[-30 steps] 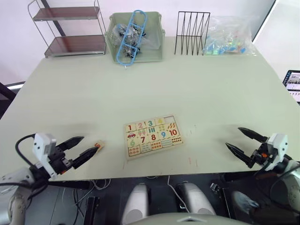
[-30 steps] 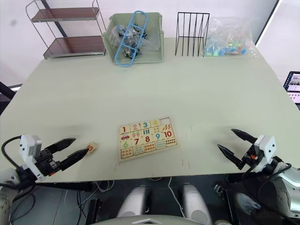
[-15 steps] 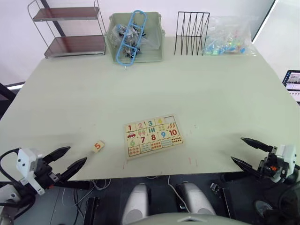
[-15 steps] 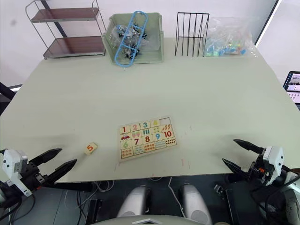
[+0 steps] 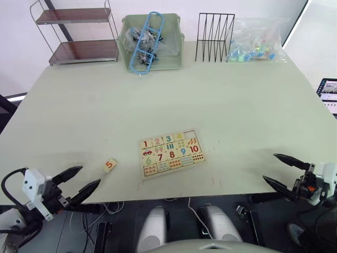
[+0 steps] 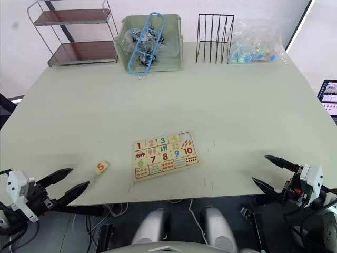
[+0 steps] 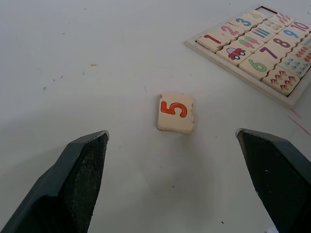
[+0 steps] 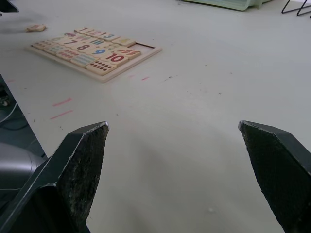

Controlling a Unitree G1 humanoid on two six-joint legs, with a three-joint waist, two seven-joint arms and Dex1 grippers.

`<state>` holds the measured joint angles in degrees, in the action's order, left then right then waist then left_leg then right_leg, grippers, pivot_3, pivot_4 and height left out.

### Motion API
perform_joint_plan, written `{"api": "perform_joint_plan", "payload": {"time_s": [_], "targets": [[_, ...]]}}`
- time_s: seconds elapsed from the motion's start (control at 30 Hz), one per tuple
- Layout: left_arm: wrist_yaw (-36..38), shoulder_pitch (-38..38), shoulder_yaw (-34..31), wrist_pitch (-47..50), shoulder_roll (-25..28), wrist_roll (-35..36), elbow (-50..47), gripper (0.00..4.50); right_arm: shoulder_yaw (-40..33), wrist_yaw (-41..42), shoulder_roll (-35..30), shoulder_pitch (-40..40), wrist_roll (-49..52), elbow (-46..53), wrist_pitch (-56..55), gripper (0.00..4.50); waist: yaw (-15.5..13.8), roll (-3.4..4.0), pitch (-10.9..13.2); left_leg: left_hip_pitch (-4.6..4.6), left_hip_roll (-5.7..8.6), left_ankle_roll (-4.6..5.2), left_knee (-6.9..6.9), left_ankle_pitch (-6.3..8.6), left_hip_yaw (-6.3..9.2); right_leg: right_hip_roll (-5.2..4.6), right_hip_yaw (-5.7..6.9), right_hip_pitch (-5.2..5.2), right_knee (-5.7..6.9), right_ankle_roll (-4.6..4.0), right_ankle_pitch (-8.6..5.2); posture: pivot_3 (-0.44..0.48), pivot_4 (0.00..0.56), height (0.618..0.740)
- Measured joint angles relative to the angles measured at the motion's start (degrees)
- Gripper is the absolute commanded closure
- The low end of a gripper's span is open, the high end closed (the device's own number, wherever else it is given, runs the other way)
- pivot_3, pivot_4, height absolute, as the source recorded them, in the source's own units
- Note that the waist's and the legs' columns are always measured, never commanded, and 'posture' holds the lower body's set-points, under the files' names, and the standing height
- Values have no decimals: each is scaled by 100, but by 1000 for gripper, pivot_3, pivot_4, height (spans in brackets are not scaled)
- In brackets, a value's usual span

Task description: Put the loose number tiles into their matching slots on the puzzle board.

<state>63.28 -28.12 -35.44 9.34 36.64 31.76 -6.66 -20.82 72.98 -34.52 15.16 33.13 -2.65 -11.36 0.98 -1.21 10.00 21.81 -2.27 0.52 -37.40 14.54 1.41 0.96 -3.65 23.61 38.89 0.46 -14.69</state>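
Left eye view looks down over a pale green tabletop (image 5: 210,89). Near its front edge lies the flat rectangular light-wood puzzle board (image 5: 171,152), with number tiles 1 to 4 seated along its far row and one square pale-wood slot (image 5: 188,132) bare at the right end of that row. To the board's left, apart from it, one small square light-wood tile printed with an orange 5 (image 5: 109,164) lies loose on the table. The left gripper (image 5: 79,182) hovers at the table's front left corner, fingers spread wide, gripping nothing. The right gripper (image 5: 280,170) hangs by the front right edge, also spread wide and empty. Along the far edge stand a metal shelf rack (image 5: 79,31), a green basket (image 5: 152,39), a black wire rack (image 5: 215,36) and a clear bag of coloured pieces (image 5: 258,45).

Right eye view gives the same layout, the 5 tile between the left gripper and the board.

Left wrist view looks along two dark fingers (image 7: 73,179) standing far apart, with the 5 tile lying flat and face up ahead between them, untouched; the board's corner sits beyond it.

Right wrist view shows its two fingers (image 8: 73,174) equally wide over bare table, the board well away.

Judging by this, all the other tiles are home and only the 5 remains. The step in hand looks like the approach for picking it up. Next the left gripper would need to lower around the thin tile, close on its edges, then carry it to the empty slot.
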Motion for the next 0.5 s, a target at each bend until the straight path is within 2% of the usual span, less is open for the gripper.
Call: {"api": "perform_joint_plan", "payload": {"time_s": [0.5], "targets": [[35,121,7,-242,-35,1,258,29,1,40,42,-111,13,-69,-25,0,1,0,0,-1,0,0,0,0,-4,0,-3,1,0,0,0,0,150,740]]}}
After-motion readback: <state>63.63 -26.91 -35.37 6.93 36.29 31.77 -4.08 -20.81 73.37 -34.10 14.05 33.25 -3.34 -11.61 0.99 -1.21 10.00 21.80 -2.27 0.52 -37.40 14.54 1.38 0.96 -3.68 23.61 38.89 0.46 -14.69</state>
